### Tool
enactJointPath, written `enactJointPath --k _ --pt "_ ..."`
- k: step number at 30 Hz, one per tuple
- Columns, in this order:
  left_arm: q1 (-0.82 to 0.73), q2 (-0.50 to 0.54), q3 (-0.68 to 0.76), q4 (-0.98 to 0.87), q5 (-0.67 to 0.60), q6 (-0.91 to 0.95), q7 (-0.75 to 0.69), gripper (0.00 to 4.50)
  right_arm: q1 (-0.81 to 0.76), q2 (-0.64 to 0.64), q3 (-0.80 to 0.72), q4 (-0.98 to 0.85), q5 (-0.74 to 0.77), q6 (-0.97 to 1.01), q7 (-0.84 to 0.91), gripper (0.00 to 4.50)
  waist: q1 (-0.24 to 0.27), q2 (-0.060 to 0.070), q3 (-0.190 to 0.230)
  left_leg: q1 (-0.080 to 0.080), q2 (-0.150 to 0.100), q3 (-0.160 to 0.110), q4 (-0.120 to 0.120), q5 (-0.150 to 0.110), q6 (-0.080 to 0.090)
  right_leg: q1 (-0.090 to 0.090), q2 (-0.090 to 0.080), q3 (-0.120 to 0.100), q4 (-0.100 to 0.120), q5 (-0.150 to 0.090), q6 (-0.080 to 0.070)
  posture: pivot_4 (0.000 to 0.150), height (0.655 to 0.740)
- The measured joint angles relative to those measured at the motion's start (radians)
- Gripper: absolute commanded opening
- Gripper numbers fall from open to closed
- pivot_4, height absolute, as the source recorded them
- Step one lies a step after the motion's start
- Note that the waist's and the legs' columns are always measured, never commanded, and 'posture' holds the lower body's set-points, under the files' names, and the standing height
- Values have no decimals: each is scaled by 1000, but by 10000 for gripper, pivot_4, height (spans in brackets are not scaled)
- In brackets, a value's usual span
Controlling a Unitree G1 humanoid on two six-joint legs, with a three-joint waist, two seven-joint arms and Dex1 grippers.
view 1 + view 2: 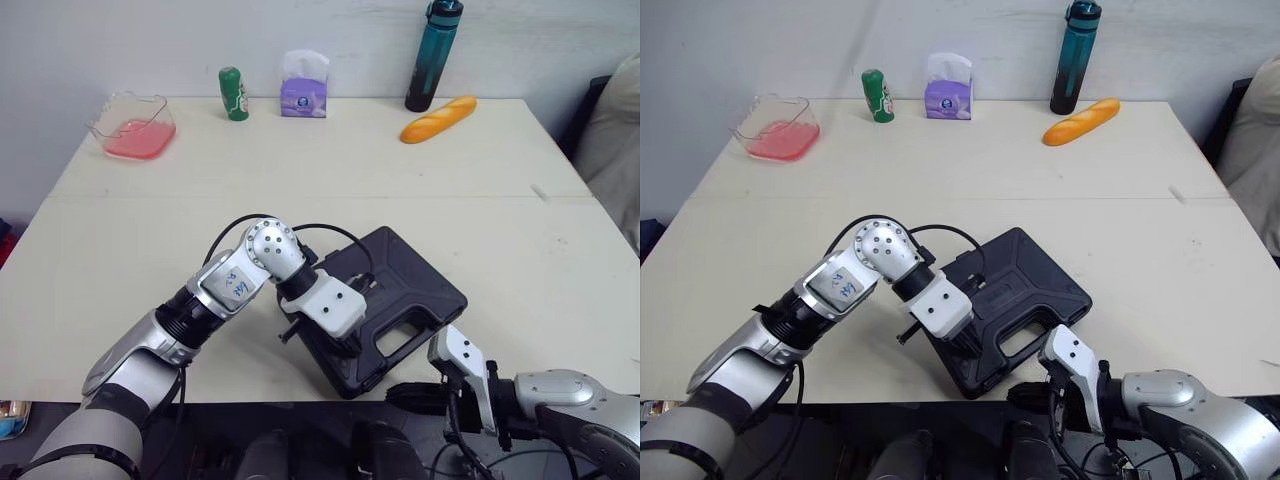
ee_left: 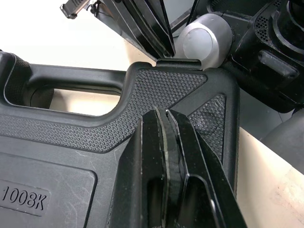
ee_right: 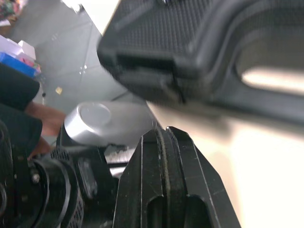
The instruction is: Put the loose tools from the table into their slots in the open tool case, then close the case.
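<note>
Found the black moulded-plastic tool case point(image 1: 405, 290) shut, lying flat at the near edge of the pale table point(image 1: 300, 170).
Saw the left jaws clenched together on nothing, over the pebbled lid beside the carry handle point(image 2: 71, 81) (handle side turned toward the robot). Saw the right jaws likewise clenched and empty, at the table edge, just beside the case's front corner by a latch point(image 3: 147, 80). Noted along the far edge a clear pink-filled tub point(image 1: 135, 130), green can point(image 1: 233, 93), purple tissue pack point(image 1: 304, 92), teal bottle point(image 1: 432, 60) and bread loaf point(image 1: 438, 119).
</note>
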Motion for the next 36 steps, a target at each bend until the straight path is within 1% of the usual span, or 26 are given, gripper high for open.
enactJointPath --k 3,7,9,13,18,21,25,26,28,29,31,32,34,35,36 --pt "5 5 5 -2 0 -4 0 157 -32 46 2 16 49 32 -29 0 -1 0 0 0 0 0 0 0 0 0 0 0 0 0 0 1500 7400" --pt "10 14 19 -4 7 -2 0 157 -65 103 -30 58 189 114 -113 0 -4 0 0 0 2 0 0 0 -1 0 0 0 0 1 -1 1500 7400" --pt "10 15 26 -5 14 1 1 157 -73 105 -59 64 249 139 -144 0 -2 0 1 0 2 0 0 0 -1 0 -1 0 0 1 -2 1500 7400" --pt "14 15 31 -6 19 8 1 157 -76 97 -90 65 312 157 -184 0 -2 0 1 0 2 0 -1 0 -1 0 -1 0 -1 1 -2 1500 7400" --pt "20 12 37 -8 20 11 3 157 -70 79 -112 53 320 134 -192 0 -1 1 0 0 2 0 -1 0 0 0 -1 0 -1 1 -2 1500 7400" --pt "29 -1 48 -10 13 42 6 157 -43 24 -151 14 304 83 -154 0 3 1 0 -1 2 -1 -1 -1 0 0 -1 -1 -3 1 -1 1500 7400" --pt "70 15 110 -5 -78 179 0 157 45 -76 -268 -30 237 4 -70 0 1 1 2 -4 1 0 -1 -1 1 -2 0 -2 -5 2 0 1500 7400" --pt "82 20 138 -2 -110 219 1 27 60 -88 -315 -28 226 -12 -57 3159 -1 0 4 -4 1 1 -1 -1 1 -3 0 -1 -5 2 1 1500 7400" --pt "91 32 210 0 -170 276 4 6617 81 -113 -416 -14 224 -30 -18 10184 0 -1 7 -8 1 1 0 -1 0 -7 0 -1 -3 2 1 1500 7400" --pt "93 49 246 0 -197 304 8 9692 99 -136 -469 -4 224 -38 17 15045 1 -1 8 -8 1 1 0 0 0 -7 0 -1 -3 2 1 1500 7400" --pt "102 99 329 2 -239 364 27 18456 143 -182 -593 23 221 -44 106 24903 2 0 8 -8 1 0 -1 0 0 -7 1 -2 -2 2 1 1500 7400" --pt "107 120 373 2 -260 399 40 23577 168 -200 -660 41 215 -45 157 30790 2 0 8 -8 1 0 -1 0 0 -7 2 -2 -1 2 1 1500 7400" --pt "121 158 436 -12 -302 474 74 32273 202 -239 -762 85 185 -47 248 40191 2 -1 9 -8 0 1 -1 0 0 -7 2 -2 0 2 1 1500 7400" --pt "136 187 473 -32 -317 517 104 38375 222 -262 -818 120 158 -52 296 45000 2 -2 10 -8 -1 1 -1 0 1 -7 2 -2 0 3 2 1500 7400" --pt "144 207 495 -42 -322 539 118 42129 233 -270 -853 143 139 -56 320 45000 2 -3 10 -8 -1 1 -1 0 1 -7 1 -2 -1 3 2 1500 7400"
